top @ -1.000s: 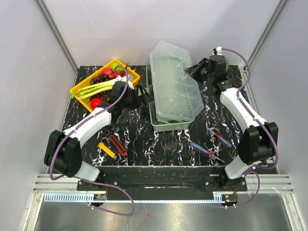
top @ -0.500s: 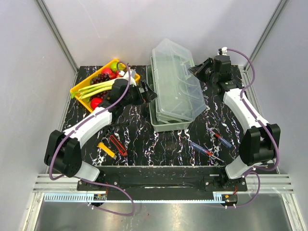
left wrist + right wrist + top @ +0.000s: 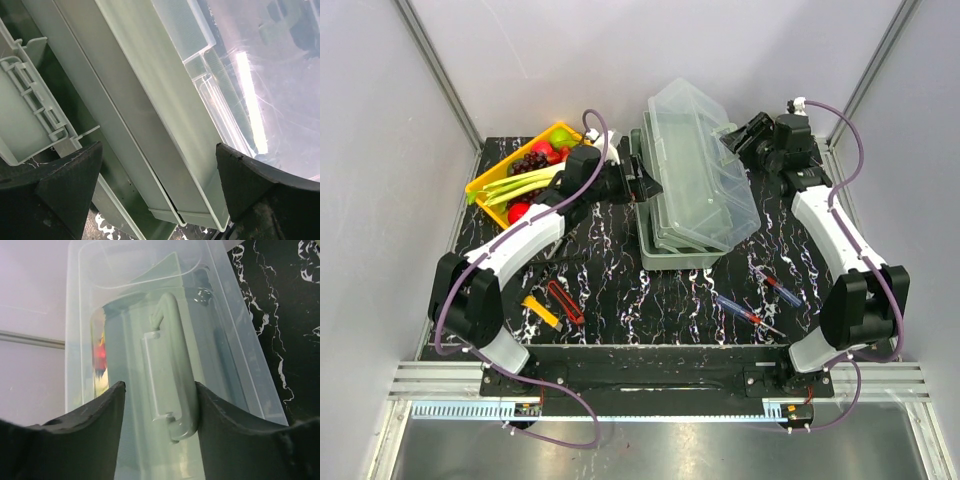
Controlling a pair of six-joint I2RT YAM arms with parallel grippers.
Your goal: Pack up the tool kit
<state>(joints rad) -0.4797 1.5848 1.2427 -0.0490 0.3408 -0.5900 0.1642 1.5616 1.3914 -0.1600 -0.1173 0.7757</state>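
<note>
On the left of the counter (image 3: 620,290), you are bringing the left gripper (image 3: 638,185), jaws wide and empty, against the toolbox's (image 3: 680,250) side. The lid (image 3: 705,165) is tilting further up than a second ago, with the right gripper (image 3: 745,140) loosely straddling its handle (image 3: 170,385). Opening is progressing, I judge; the cutters (image 3: 552,303) and screwdrivers (image 3: 748,313) are lying outside on the counter.

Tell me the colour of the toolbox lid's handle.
Pale grey-green; the handle shows best in the right wrist view.

The right claw (image 3: 159,388) straddles the handle (image 3: 172,360) on the clear lid (image 3: 82,305).
</note>
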